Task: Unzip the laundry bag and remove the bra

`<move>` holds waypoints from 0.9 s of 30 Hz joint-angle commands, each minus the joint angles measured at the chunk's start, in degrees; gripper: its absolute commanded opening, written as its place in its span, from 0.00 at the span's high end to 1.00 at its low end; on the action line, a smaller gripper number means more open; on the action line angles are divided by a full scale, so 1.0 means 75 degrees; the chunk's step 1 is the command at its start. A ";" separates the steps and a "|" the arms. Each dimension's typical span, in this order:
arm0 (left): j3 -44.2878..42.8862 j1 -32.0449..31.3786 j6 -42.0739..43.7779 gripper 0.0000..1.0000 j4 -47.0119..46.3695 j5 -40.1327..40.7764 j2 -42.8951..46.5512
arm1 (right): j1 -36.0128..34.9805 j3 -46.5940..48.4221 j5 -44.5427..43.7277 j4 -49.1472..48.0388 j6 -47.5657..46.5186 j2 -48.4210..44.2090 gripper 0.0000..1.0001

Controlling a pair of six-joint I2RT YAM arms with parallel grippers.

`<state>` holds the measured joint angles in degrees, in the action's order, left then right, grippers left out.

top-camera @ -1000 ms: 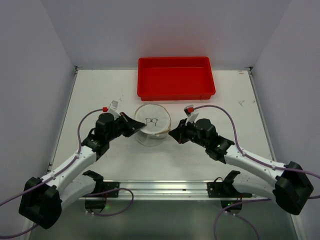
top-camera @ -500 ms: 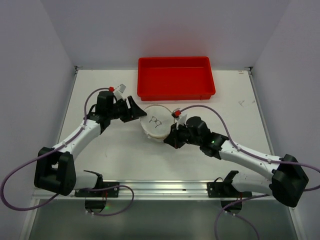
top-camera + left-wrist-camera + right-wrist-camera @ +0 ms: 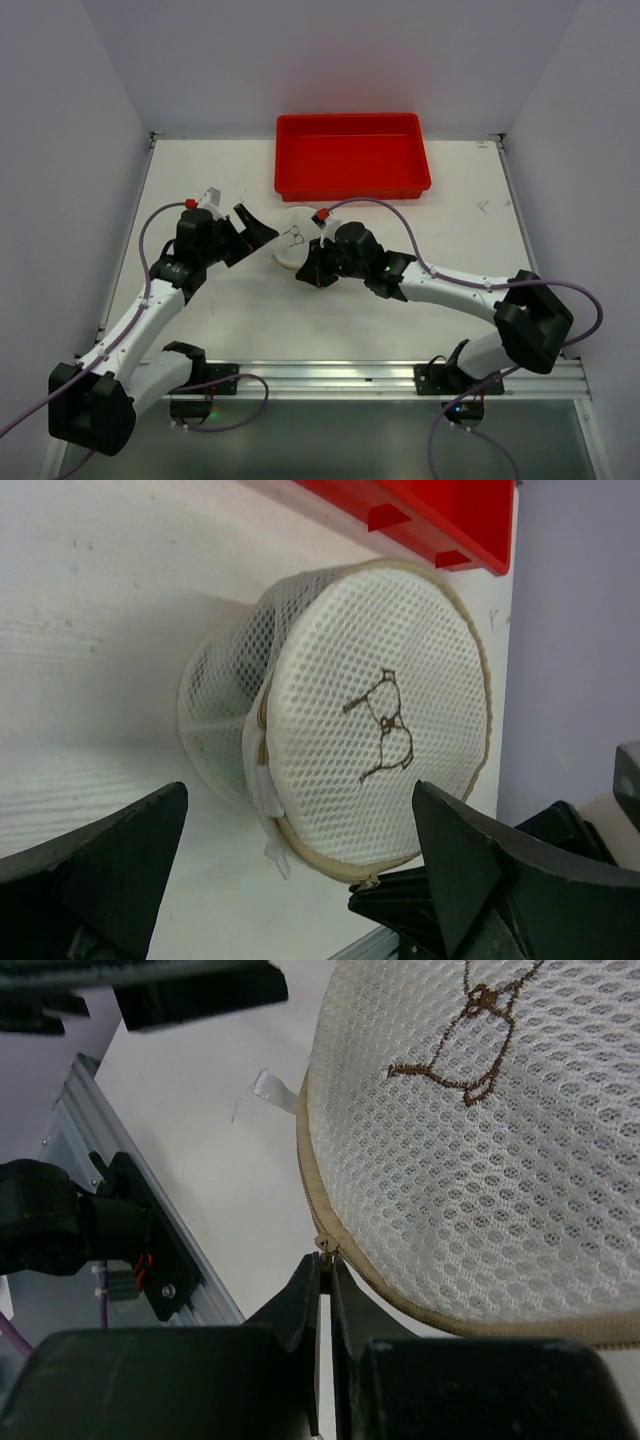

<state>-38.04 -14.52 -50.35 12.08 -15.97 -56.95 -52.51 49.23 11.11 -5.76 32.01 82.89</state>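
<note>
The laundry bag [image 3: 291,240], a round white mesh case with a tan zipper rim and a small bra outline, stands tipped on its side, its flat face [image 3: 380,710] toward the arms. My right gripper [image 3: 325,1260] is shut on the small zipper pull [image 3: 324,1243] at the rim's lower edge, which also shows in the left wrist view as the pull [image 3: 366,882]. My left gripper [image 3: 250,230] stands wide open just left of the bag, touching nothing, with the bag between and beyond its fingers [image 3: 110,850]. The bra is hidden.
A red rectangular tray [image 3: 352,185] sits behind the bag at the table's back edge. A white fabric tag [image 3: 275,1090] hangs from the bag's side seam. The metal rail [image 3: 330,375] runs along the near edge.
My left gripper opened, let go of the bag and drew back left. My right gripper moved left holding the zipper pull, and the bag shifted left and tipped.
</note>
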 commanded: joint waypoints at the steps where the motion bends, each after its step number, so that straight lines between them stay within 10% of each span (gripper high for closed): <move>1: 0.0337 -0.0499 -0.0750 0.03 0.0055 0.0639 0.0233 | -0.0065 0.0350 -0.0099 -0.0579 0.0267 0.0162 1.00; 8: 0.1029 -0.1415 -0.1981 0.19 -0.1245 0.0852 0.0047 | -0.0100 0.0303 -0.0052 -0.0732 0.0373 0.0268 1.00; 17: 0.0643 -0.1626 -0.1749 1.00 -0.0978 0.1273 -0.0329 | 0.0063 -0.0364 -0.0626 -0.0148 -0.0176 -0.0458 1.00; 27: 0.0163 -0.1076 0.0101 1.00 -0.0099 0.0396 -0.0632 | 0.2430 -0.1490 -0.0556 0.1025 -0.0927 -0.2169 1.00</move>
<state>-34.35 -25.82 -58.43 6.72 -13.04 -60.36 -37.17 38.70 10.85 -2.68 29.43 70.06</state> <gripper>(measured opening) 0.039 0.026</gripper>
